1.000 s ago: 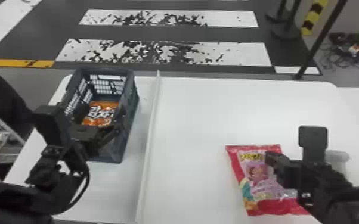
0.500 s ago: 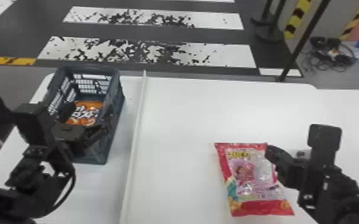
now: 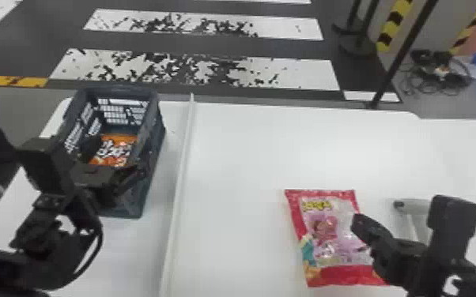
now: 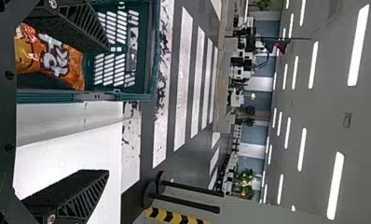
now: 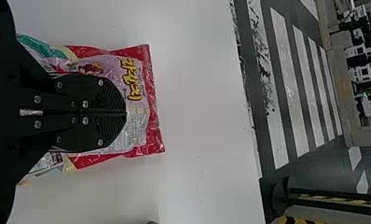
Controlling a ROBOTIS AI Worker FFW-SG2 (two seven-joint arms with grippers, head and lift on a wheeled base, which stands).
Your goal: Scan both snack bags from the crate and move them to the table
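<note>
Red-and-lilac plastic snack bag [image 3: 328, 237], yellow-lettered, lies under right gripper [image 3: 357, 223]: fingers together, empty; left gripper [image 3: 112, 160]: fingers wide apart, empty.

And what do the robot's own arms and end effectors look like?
The left arm and right arm are black; a black cable loops beside the left one. The left end effector has ribbed flat black fingers; the right end effector is black, with silvery screws.
</note>
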